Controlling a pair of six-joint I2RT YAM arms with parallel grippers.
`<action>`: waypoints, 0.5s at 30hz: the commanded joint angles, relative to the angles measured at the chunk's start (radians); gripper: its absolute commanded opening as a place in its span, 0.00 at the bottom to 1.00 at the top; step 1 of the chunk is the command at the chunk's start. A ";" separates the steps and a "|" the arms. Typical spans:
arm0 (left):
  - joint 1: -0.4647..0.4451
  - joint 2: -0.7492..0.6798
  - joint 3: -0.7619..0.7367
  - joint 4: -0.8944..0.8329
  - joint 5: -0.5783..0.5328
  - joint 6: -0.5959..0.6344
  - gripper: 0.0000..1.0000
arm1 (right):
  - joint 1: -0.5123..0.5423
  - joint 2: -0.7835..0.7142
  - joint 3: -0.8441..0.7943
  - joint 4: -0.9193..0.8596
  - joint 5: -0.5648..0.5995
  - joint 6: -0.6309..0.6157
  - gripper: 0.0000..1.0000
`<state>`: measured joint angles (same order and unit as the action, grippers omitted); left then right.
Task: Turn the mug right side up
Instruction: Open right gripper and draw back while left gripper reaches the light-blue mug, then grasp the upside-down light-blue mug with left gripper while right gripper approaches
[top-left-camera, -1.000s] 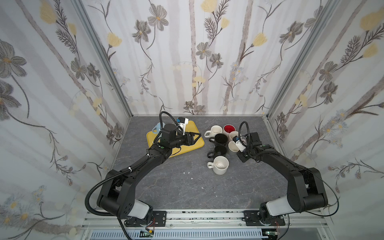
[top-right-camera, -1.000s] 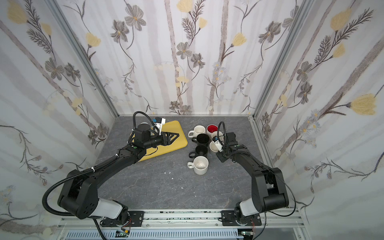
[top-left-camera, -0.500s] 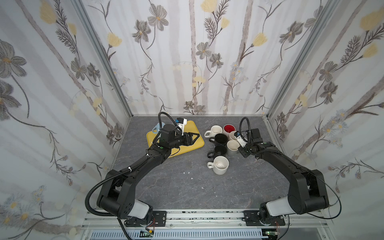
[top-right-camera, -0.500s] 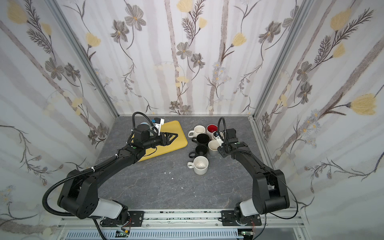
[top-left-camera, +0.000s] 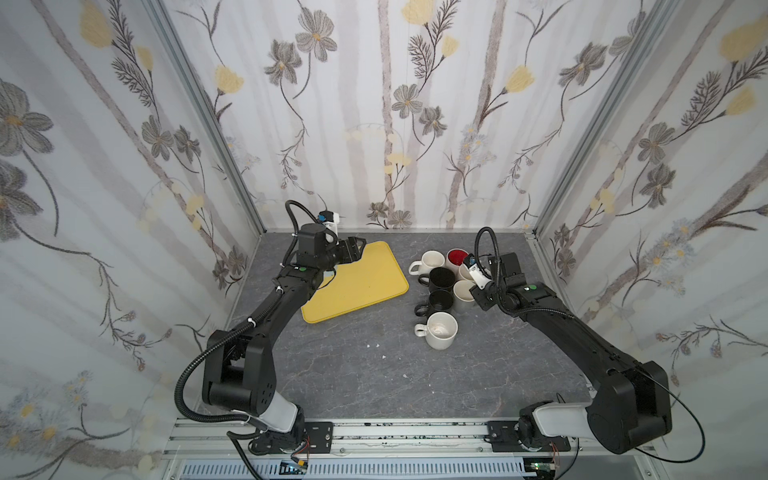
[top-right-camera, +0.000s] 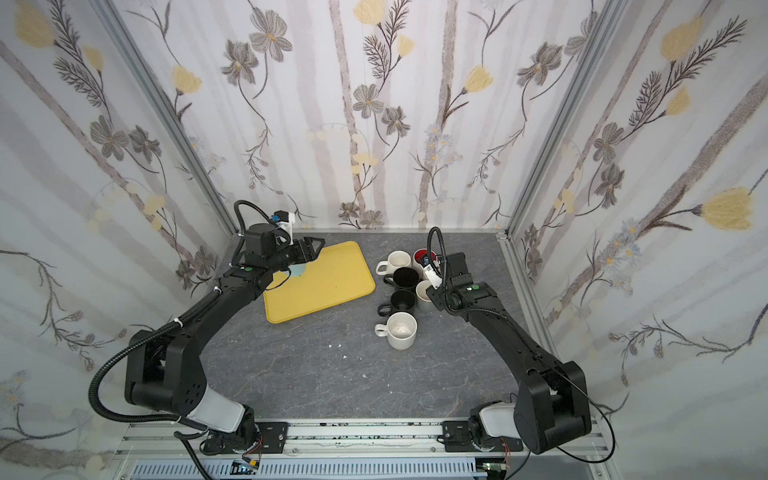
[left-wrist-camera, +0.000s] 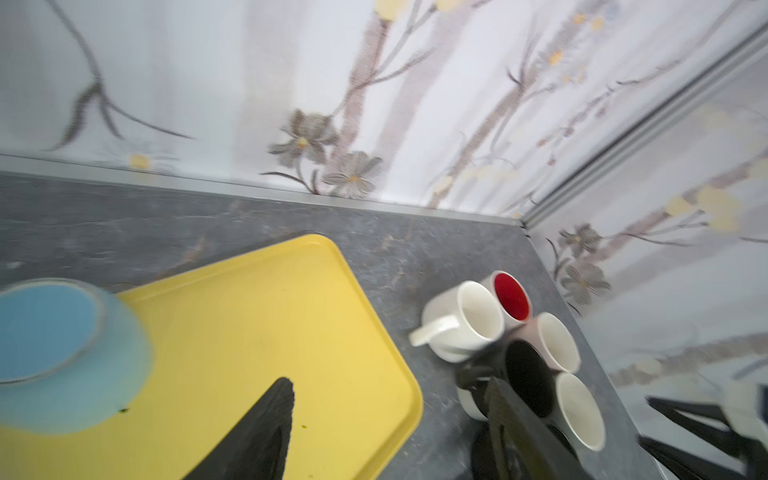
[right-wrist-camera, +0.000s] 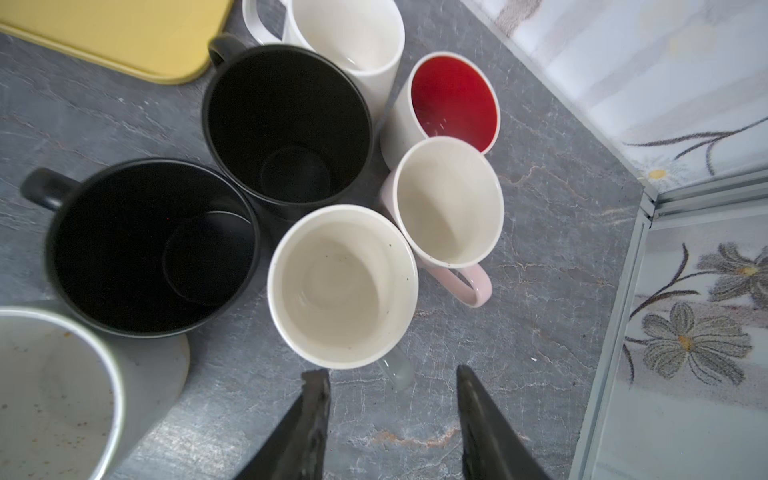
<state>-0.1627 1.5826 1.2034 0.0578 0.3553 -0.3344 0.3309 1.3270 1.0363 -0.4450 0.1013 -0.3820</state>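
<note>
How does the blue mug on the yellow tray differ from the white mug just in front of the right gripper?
The blue mug sits base up; the white mug stands mouth up. The blue mug is on the yellow tray; the white mug stands on the table, packed among other mugs. The white mug's handle shows; the blue mug's does not. Neither is gripped.

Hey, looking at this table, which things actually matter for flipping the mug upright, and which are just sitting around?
For the job:
- blue mug, apparently base-up on the yellow tray
- left hand, open, over that tray

Just lying about:
- upright mug cluster
- lone white mug, upright, in front of the cluster
- right hand, open, beside the cluster
</note>
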 joint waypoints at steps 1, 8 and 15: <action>0.080 0.068 0.051 -0.058 -0.066 0.026 0.73 | 0.017 -0.036 0.008 0.040 -0.052 0.066 0.49; 0.203 0.328 0.287 -0.122 -0.033 0.048 0.71 | 0.045 -0.081 -0.013 0.183 -0.136 0.218 0.51; 0.239 0.609 0.604 -0.268 -0.002 0.089 0.67 | 0.055 -0.042 -0.026 0.315 -0.232 0.359 0.52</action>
<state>0.0654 2.1315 1.7252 -0.1303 0.3267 -0.2722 0.3813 1.2686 1.0096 -0.2310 -0.0662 -0.1150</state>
